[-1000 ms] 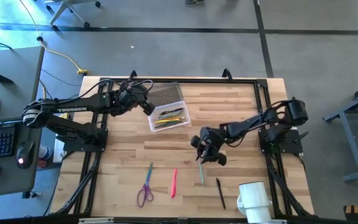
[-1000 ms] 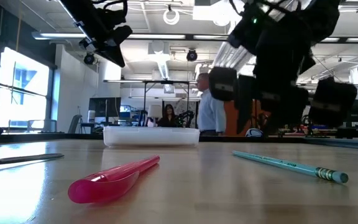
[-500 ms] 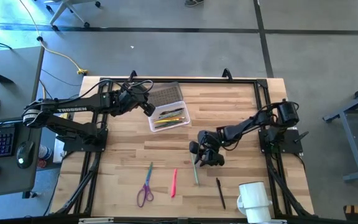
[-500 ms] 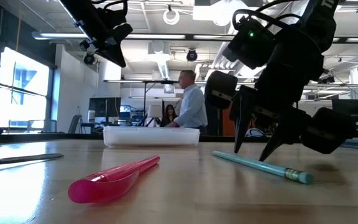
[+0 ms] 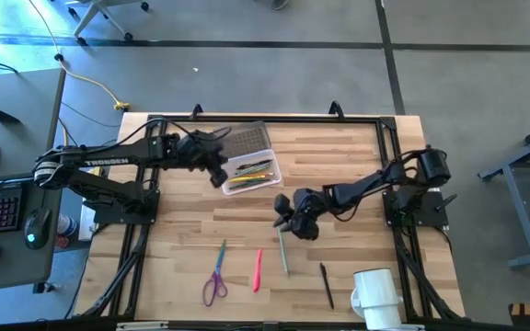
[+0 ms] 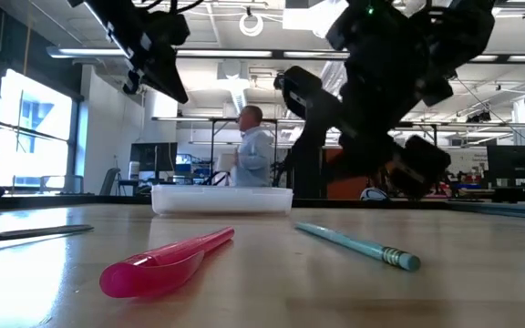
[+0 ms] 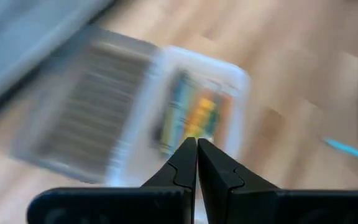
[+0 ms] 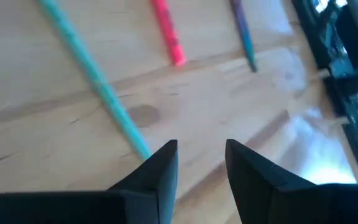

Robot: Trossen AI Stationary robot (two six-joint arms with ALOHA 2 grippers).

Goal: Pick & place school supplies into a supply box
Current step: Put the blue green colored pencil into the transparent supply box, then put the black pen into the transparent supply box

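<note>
From above, my left gripper (image 5: pixel 217 175) hangs beside the supply box (image 5: pixel 250 172), jaws closed and empty. Low view: the teal pencil (image 6: pixel 354 244) lies on the table (image 6: pixel 272 292). Right wrist: my right gripper (image 8: pixel 201 163) stands slightly open over it, holding nothing.

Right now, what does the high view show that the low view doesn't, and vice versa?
Only the high view: pens lying inside the supply box, the purple-handled scissors whole, a black pen, a white mug and the grey textured rectangle. Only the low view: a person in the room behind the table. Both: the pink pen, the teal pencil, the box and both grippers above the table.
</note>
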